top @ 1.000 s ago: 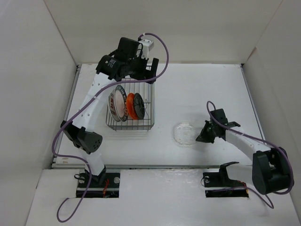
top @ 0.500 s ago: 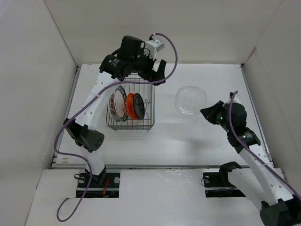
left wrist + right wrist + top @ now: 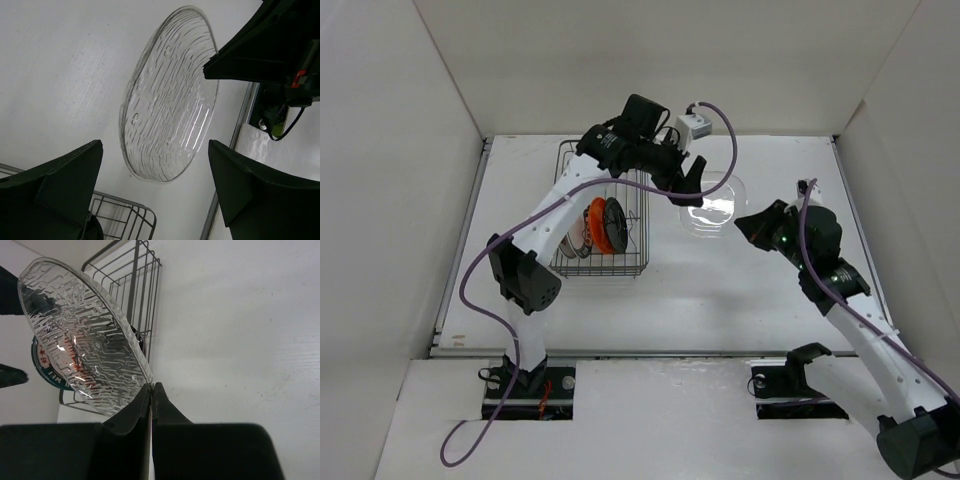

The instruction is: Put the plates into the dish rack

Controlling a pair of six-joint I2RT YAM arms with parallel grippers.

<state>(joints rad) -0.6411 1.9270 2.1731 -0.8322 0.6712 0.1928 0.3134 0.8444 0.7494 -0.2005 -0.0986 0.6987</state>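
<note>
Pinching the clear glass plate [image 3: 85,335] by its rim, the right gripper [image 3: 151,387] holds it aloft at upper centre overhead, just right of the rack [image 3: 603,270], before the wide-open left gripper [image 3: 155,142]; seemingly stiff, slick, breakable, best rim-held.

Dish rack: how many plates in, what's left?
Orange plate and black plate stand in the dish rack, with at least one patterned plate partly hidden under the left arm. The right gripper pinches the clear glass plate by its rim, airborne beside the open left gripper. Left: racking it.
</note>
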